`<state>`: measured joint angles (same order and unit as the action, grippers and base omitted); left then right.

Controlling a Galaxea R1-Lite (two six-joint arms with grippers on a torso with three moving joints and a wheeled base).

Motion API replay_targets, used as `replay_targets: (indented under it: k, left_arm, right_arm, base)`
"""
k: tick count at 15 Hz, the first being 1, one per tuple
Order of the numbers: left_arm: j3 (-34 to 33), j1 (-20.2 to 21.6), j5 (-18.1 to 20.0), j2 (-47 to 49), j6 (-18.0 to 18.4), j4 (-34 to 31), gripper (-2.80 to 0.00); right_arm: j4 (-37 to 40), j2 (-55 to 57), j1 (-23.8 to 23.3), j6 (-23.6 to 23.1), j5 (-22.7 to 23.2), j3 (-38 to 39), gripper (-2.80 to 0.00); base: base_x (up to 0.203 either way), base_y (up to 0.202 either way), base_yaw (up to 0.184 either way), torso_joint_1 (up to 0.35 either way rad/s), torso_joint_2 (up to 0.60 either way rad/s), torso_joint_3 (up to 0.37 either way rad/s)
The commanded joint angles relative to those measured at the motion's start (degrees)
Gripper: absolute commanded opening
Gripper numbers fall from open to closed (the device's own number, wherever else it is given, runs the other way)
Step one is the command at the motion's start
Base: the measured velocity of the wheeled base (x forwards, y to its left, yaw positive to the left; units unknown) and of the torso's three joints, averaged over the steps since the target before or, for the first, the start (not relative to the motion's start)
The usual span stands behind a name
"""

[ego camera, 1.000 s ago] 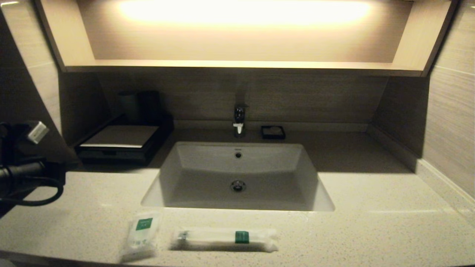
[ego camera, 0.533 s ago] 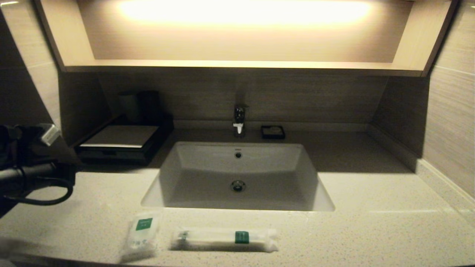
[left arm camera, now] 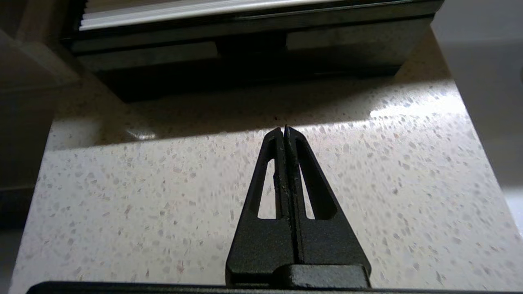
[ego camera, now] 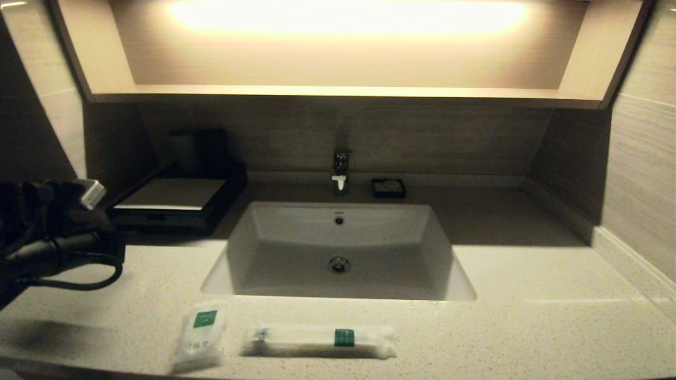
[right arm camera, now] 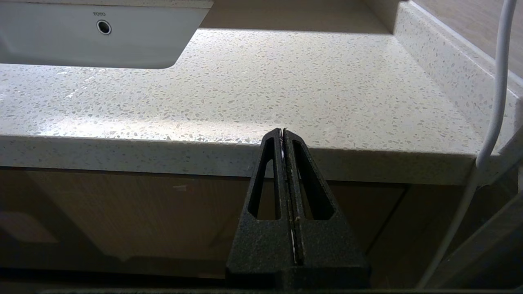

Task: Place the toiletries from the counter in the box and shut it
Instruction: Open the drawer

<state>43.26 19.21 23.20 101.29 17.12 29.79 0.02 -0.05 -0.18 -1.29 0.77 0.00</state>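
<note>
The left gripper [left arm camera: 284, 130] hovers with its jaws pressed together and empty over the desk [left arm camera: 163, 196], aimed at the front of the box [left arm camera: 253, 45], whose drawer looks shut; the right gripper [right arm camera: 282, 131], jaws likewise closed on nothing, waits off the desk's front edge. With jaws closed and the drawer front low and dark, the tips could slip off it or shove the whole box back. The long packet [ego camera: 319, 339] lies near the front edge, lengthwise left to right, the small pouch [ego camera: 199, 340] just beside its left end
</note>
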Motion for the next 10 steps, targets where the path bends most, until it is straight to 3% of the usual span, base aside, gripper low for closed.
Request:
replay_targets:
  k: [1, 10]
  left_arm:
    - [-0.02, -0.14, -0.23, 1.65, 0.11, 1.86, -2.80]
    - [0.07, -1.01, -2.81, 4.26, -1.28, 6.67, -2.80]
  right_arm:
    - [-0.02, -0.04, 0.01, -0.03, 0.02, 0.09, -2.80]
    - [-0.02, -0.04, 0.01, -0.03, 0.02, 0.09, -2.80]
  base:
    - [0.000, 0.000, 0.000, 0.000, 0.00, 0.000]
    - [0.000, 0.000, 0.000, 0.000, 0.00, 0.000]
